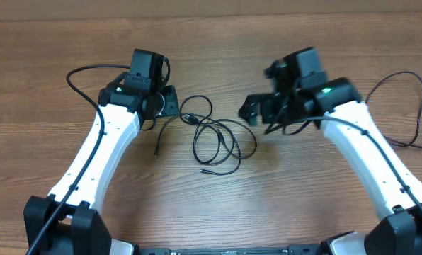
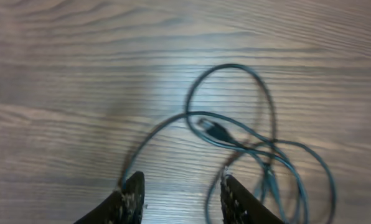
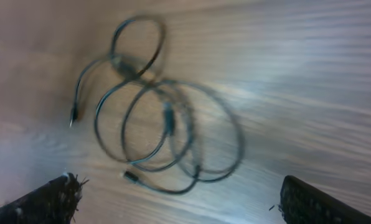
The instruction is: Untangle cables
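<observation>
Left arm (image 1: pixel 101 152) is rising from the near left corner of the bench (image 1: pixel 211 42) and leaning in toward the middle; its wrist is bending down so the left gripper (image 2: pixel 182 182) is pointing at the wood just beside the left side of the cables (image 1: pixel 218 138). Its fingers (image 2: pixel 131 196) are standing moderately parted with bare wood between them, pinching nothing; one strand is passing just beside the left fingertip, and whether it is touching I cannot tell.

Right arm (image 1: pixel 370 152) is rising from the near right corner, mirroring the left; its wrist is tilting over the right side of the cables. The right gripper (image 3: pixel 176 186) is spread fully wide, holding nothing, with each finger sitting at a lower corner of the wrist view; it is hanging above the bench, clear of the cords.

The cables are lying flat at the centre of the bench, between the two grippers, as loose overlapping loops: a small loop toward the far edge and larger crossing loops toward the near edge. One tail is running toward the near left, ending in a plug (image 1: pixel 156 151); a second plug (image 1: pixel 202 171) is lying at the near side of the loops.
</observation>
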Motion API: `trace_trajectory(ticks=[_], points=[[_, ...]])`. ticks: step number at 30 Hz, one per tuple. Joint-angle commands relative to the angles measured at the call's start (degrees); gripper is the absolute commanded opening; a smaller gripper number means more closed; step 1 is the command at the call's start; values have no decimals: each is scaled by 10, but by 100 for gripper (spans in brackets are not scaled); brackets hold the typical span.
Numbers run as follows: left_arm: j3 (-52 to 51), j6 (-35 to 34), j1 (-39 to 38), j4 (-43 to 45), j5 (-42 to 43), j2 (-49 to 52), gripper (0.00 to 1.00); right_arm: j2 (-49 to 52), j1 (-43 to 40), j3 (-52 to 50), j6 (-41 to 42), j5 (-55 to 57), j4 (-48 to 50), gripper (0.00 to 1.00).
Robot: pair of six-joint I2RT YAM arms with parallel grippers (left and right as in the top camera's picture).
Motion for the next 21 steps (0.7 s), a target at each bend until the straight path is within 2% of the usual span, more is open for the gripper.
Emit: trace_trajectory(ticks=[1,4,9,11,16,18,21], points=[[-2,-57,30,-8,-29,34,40,-7,58,-56,-4,-10,66,100],[-2,-76,60,-12,-21,56,41,-7,98,-98,5,-10,137,99],[-2,-75,97,-16,19,79,42,2,152,-166,52,-7,280,91],[-2,-75,103,-24,18,80,42,19,175,-200,95,4,360,90],[-2,-69,103,-23,19,80,42,75,200,-216,146,7,443,89],[-2,-69,103,-23,21,80,42,103,209,-216,161,7,473,86],[-2,-69,103,-25,21,80,41,135,216,-216,166,7,510,77]])
